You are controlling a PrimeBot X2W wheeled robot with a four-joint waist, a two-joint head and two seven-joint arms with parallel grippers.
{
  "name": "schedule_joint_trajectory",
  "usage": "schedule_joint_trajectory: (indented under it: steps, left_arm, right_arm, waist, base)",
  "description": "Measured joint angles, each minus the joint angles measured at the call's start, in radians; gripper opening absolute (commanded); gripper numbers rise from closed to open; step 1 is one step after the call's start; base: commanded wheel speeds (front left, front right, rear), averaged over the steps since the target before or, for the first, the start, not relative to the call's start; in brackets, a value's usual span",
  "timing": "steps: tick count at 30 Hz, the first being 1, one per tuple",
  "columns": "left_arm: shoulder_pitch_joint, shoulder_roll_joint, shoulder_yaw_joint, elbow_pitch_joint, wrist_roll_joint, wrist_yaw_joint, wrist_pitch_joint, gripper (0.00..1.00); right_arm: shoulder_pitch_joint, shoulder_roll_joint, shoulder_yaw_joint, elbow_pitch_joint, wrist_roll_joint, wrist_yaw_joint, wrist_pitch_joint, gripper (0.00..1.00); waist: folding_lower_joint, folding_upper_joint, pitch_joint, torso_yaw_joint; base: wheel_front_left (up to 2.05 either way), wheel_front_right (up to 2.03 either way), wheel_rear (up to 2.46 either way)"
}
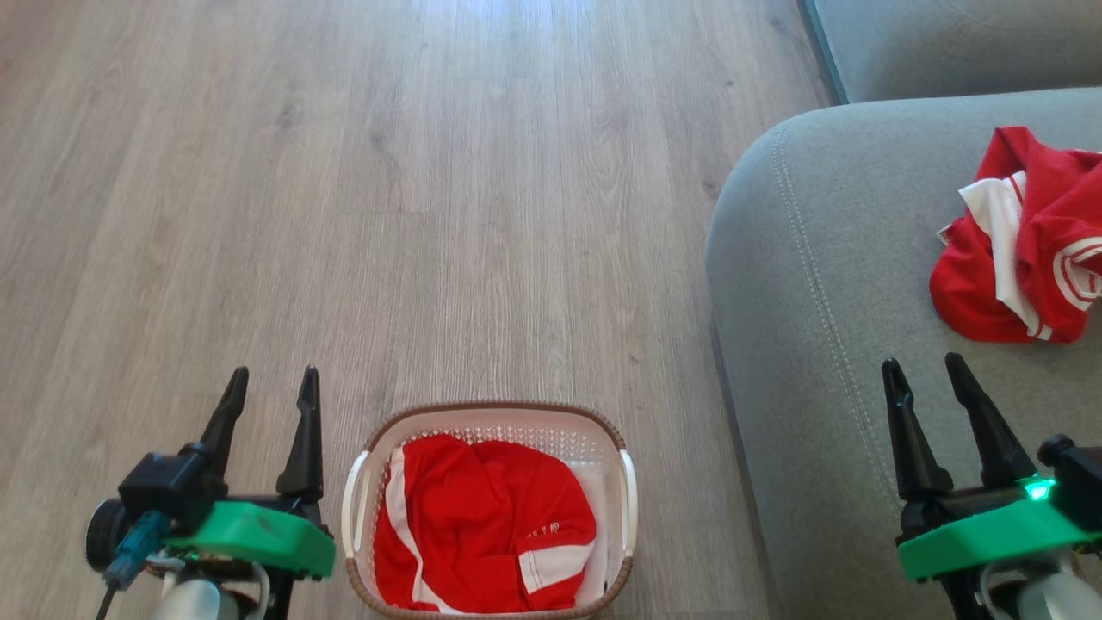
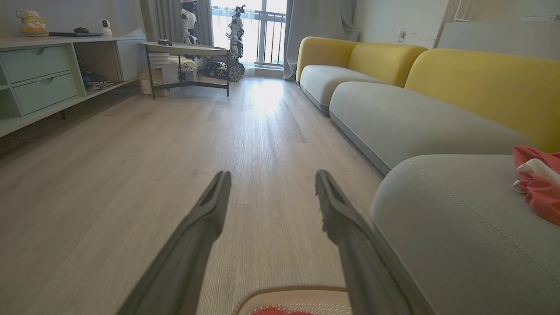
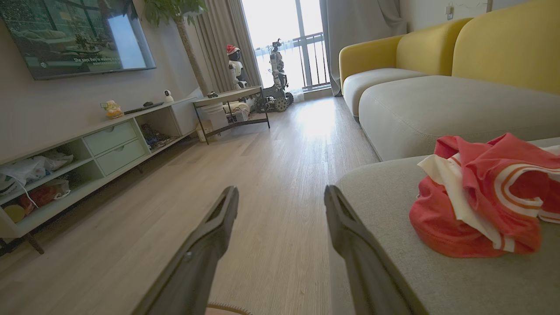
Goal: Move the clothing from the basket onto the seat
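Reaching down into the basket [image 1: 491, 406] looks like the step in hand. A red garment [image 1: 482, 517] lies crumpled inside it, on the floor [image 1: 430, 172] nearest the robot. The left gripper [image 1: 274, 379] hovers just beside the basket's left handle, jaws wide and empty. The right gripper [image 1: 921, 366], equally wide and empty, hangs over the near edge of the seat [image 1: 818, 258]. Best to pinch a raised fold near the garment's middle, lift it clear of the rim, then carry it right. Farther along the seat, another red garment [image 1: 1016, 250] already rests.

Red-white clothing [image 1: 482, 517] — grey-green seat [image 1: 818, 284]
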Motion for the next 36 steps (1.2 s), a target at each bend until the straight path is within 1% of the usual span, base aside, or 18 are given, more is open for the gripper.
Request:
schedule_joint_trajectory:
  steps: [7, 17, 21, 22, 26, 27, 36]
  left_arm:
    - [-0.001, -0.011, 0.014, 0.018, 0.018, -0.026, 0.0, 1.0]
    - [-0.031, -0.029, 0.02, 0.052, 0.027, -0.044, 0.0, 1.0]
    - [-0.108, -0.031, 0.018, 0.087, 0.027, -0.062, 0.0, 1.0]
    - [-0.108, -0.031, 0.018, 0.087, 0.027, -0.062, 0.0, 1.0]
    - [-0.162, -0.034, 0.012, 0.125, 0.028, -0.078, 0.0, 1.0]
    - [-0.185, -0.035, 0.007, 0.141, 0.031, -0.083, 0.0, 1.0]
    - [-0.335, -0.036, -0.025, 0.268, 0.053, -0.124, 0.0, 1.0]
  right_arm:
    - [-0.002, 0.001, -0.003, 0.0, 0.0, 0.0, 0.0, 1.0]
    - [-0.031, 0.011, -0.009, -0.015, -0.011, 0.0, 0.0, 1.0]
    - [-0.08, 0.013, -0.011, -0.034, -0.018, 0.0, 0.0, 1.0]
    - [-0.08, 0.013, -0.011, -0.034, -0.018, 0.0, 0.0, 1.0]
    - [-0.117, 0.016, -0.008, -0.046, -0.026, 0.0, 0.0, 1.0]
    - [-0.134, 0.021, -0.008, -0.053, -0.027, 0.0, 0.0, 1.0]
    - [-0.214, 0.033, -0.012, -0.097, -0.035, 0.0, 0.0, 1.0]
  waist:
    - [0.0, 0.0, 0.019, -0.008]
    - [0.0, 0.0, 0.085, -0.027]
    - [0.0, 0.0, 0.149, -0.038]
    - [0.0, 0.0, 0.149, -0.038]
    - [0.0001, 0.0, 0.206, -0.05]
    - [0.0001, 0.0, 0.235, -0.057]
    - [0.0001, 0.0, 0.373, -0.085]
  base:
    - [0.0, 0.0, 0.0]
    - [0.0, 0.0, 0.0]
    - [0.0, 0.0, 0.0]
    - [0.0, 0.0, 0.0]
    - [0.0, 0.0, 0.0]
    - [0.0, 0.0, 0.0]
    - [0.0, 0.0, 0.0]
